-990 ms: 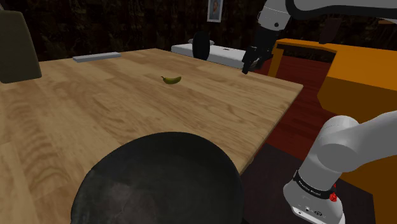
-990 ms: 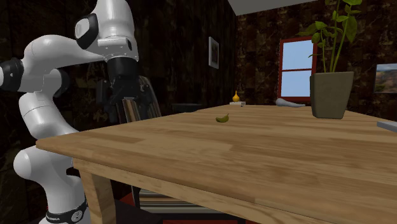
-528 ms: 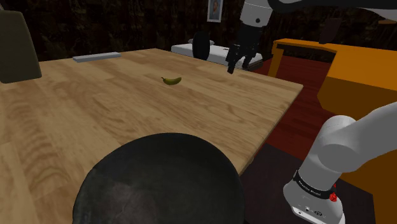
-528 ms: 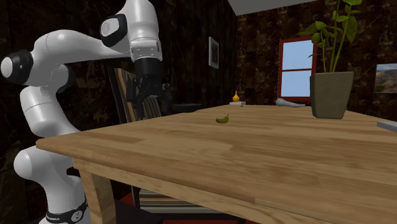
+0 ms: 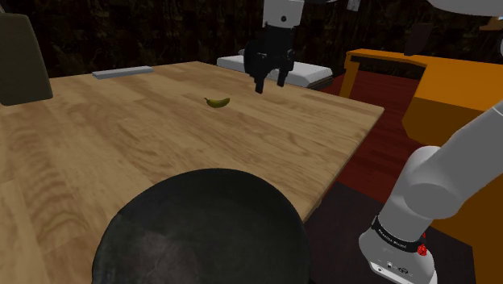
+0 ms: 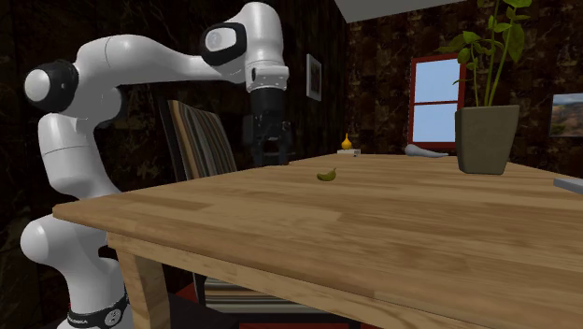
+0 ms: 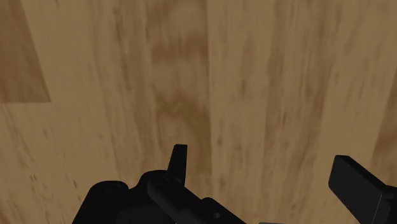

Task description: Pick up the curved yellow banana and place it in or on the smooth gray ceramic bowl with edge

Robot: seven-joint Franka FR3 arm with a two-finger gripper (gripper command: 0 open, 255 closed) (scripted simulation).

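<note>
Banana lies on the table, well apart from the dark bowl. The gripper hangs above the wood near it, spread open and empty, so I judge the approach is in hand. Next it must come over the banana, descend and close.

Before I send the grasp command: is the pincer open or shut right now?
Black two-finger pincer: open, holding nothing.
</note>
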